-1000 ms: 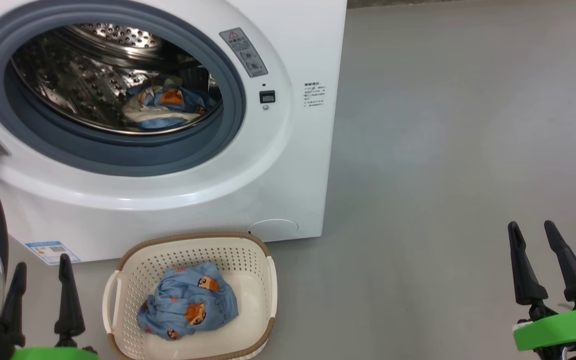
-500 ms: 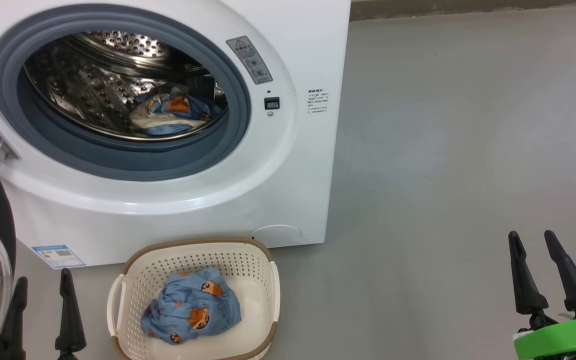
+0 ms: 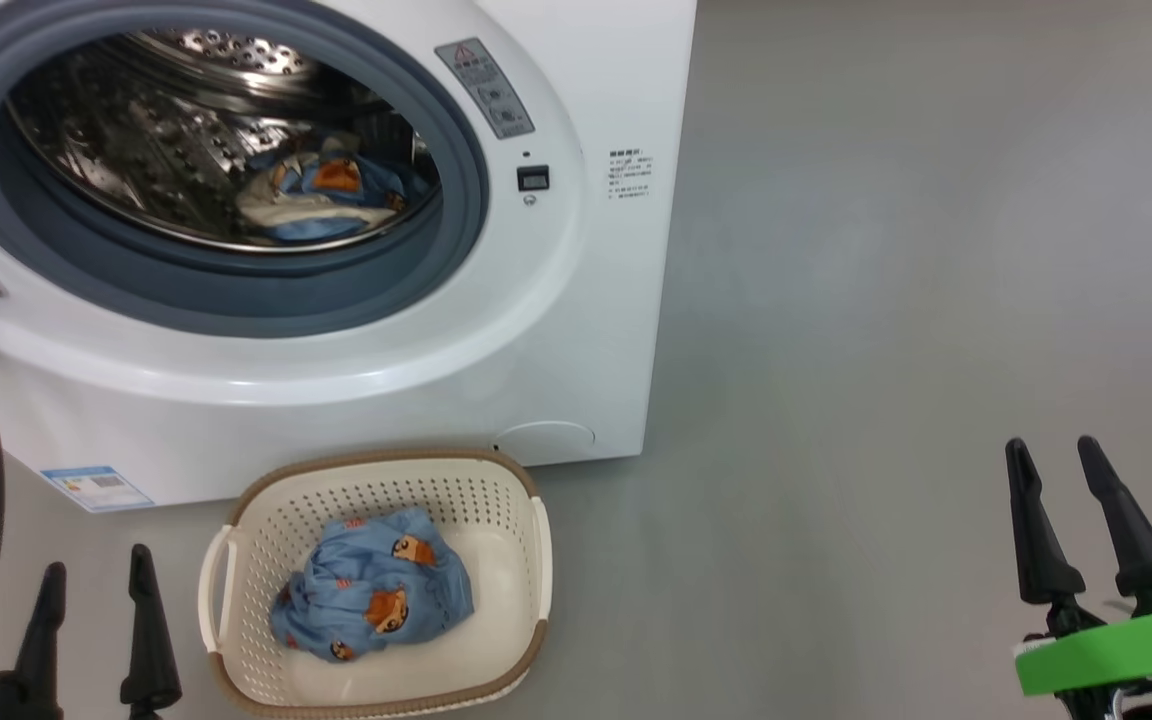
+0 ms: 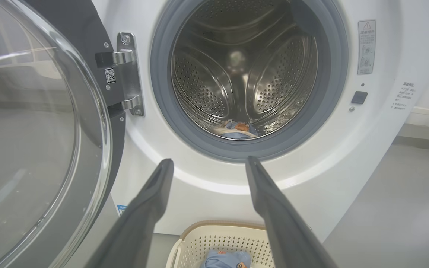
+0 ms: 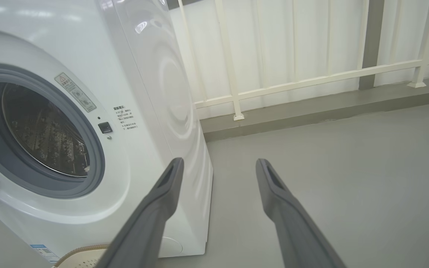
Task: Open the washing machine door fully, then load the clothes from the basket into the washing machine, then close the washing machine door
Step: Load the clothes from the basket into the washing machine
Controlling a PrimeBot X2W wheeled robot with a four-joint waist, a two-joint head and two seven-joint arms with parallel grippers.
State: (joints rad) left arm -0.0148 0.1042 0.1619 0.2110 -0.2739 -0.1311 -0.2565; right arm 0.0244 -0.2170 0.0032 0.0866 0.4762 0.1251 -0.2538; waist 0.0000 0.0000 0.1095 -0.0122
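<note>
Though the head camera and left end effector shifted slightly, the left end effector (image 3: 96, 562) and right end effector (image 3: 1050, 446) stay open, empty, leaving the light blue bear-print garment (image 3: 371, 598) in the cream perforated basket (image 3: 376, 462) before the white washing machine (image 3: 596, 300).

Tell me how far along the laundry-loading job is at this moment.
Done: the washing machine door stands swung open, and some clothes lie in the drum. In hand: nothing; the left gripper and right gripper hover open and empty, fingers apart. Left: a blue bear-print piece sits in the basket and needs loading, then the door needs closing.
</note>
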